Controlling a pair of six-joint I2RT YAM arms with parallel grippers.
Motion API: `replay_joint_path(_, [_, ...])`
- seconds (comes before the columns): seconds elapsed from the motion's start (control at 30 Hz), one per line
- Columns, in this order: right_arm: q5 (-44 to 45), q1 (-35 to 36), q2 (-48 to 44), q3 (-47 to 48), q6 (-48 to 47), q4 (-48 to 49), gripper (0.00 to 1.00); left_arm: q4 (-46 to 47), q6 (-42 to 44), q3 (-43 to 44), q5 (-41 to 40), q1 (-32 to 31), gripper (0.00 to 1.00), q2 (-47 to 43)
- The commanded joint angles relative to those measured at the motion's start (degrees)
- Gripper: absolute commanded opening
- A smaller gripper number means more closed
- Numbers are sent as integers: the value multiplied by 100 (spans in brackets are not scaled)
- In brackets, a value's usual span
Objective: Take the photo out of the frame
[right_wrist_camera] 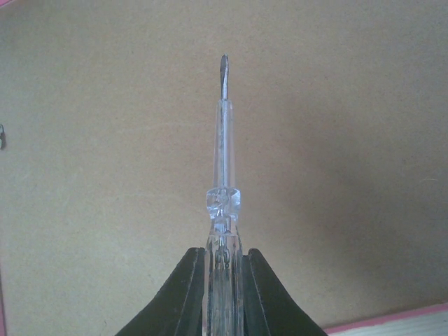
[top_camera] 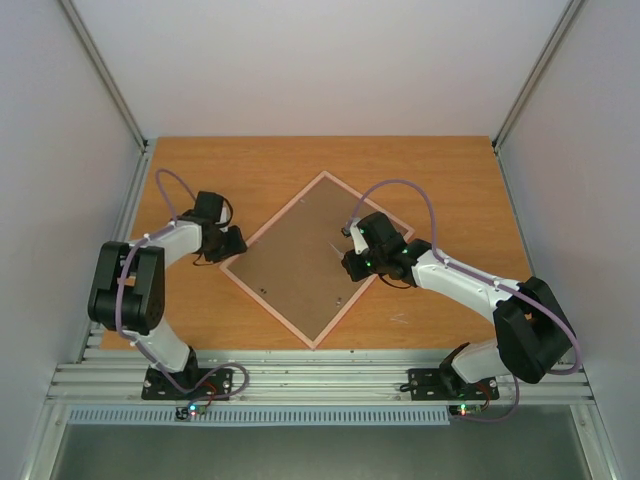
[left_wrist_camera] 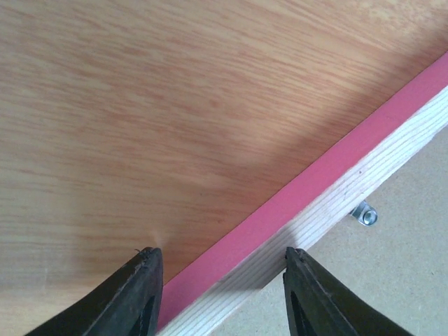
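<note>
The pink frame [top_camera: 318,258] lies face down on the table, turned like a diamond, its brown back board up. The photo is hidden under the board. My left gripper [top_camera: 236,243] is open at the frame's left edge, its jaws astride the pink rail [left_wrist_camera: 301,189], one finger over the table and one over the board. A small metal clip [left_wrist_camera: 365,215] sits by the rail. My right gripper [top_camera: 352,262] is shut on a clear-handled screwdriver [right_wrist_camera: 222,168] whose tip points over the back board [right_wrist_camera: 336,140].
The wooden table [top_camera: 250,165] is bounded by grey walls at left, right and back. The arm bases sit on a metal rail [top_camera: 320,385] at the near edge. A small clip shows at the left edge of the right wrist view [right_wrist_camera: 2,136].
</note>
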Motion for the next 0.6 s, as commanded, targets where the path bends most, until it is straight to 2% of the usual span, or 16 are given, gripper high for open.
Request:
replay_joint_path(0.0, [-69, -21, -13, 130, 64, -3, 1, -9, -288, -366, 279, -18, 47, -140])
replay_joint_path(0.2, [-112, -18, -6, 130, 74, 2, 1, -109, -449, -589, 424, -164, 47, -320])
replay_joint_path(0.57, [-131, -20, 3, 139, 73, 0, 1, -557, -508, -678, 82, -961, 47, -634])
